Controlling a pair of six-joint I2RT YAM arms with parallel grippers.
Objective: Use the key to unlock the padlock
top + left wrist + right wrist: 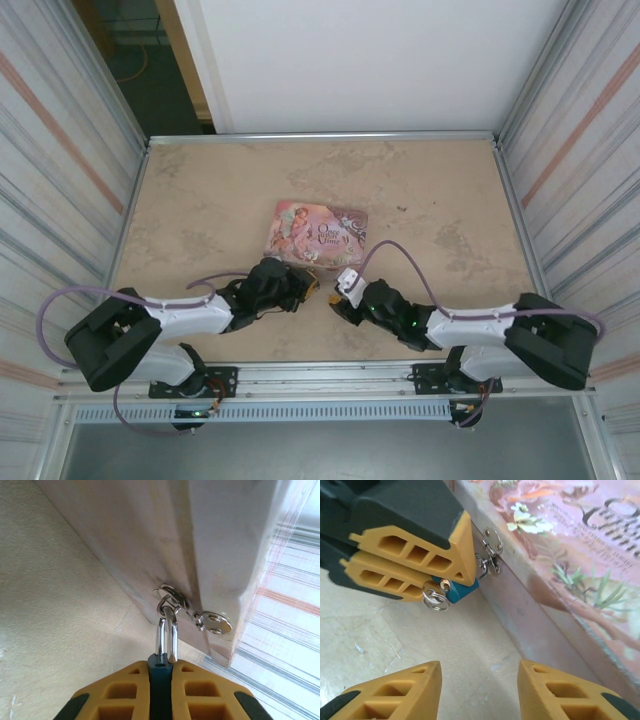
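Padlock (462, 591): small blue body, pinched between the yellow fingers (410, 550) of the left claw (160, 672), which is closed tight on it. The left wrist view shows the body squeezed in the slot between the two pads. The metal shackle (167, 635) sticks up out of the body and is hooked through the hasp (172, 597) on the side wall of the pink tin (175, 540). One leg of the shackle is out of the body; it is unlocked.

Key (445, 585): tiny, sits at the free end of the blue body and looks pushed into it. A thin wire ring (436, 599) hangs off it. Nothing is gripping the key.

Right claw (480, 690): jaws apart and empty, just short of the key and padlock, touching neither. Bare table (470, 645) shows between its fingertips.

From above, the tin (316, 230) lies flat mid-table (200, 190) with its illustrated lid up. Both claws meet at its near edge, the left claw (305, 285) against the tin side and the right claw (345, 290) just beside it.
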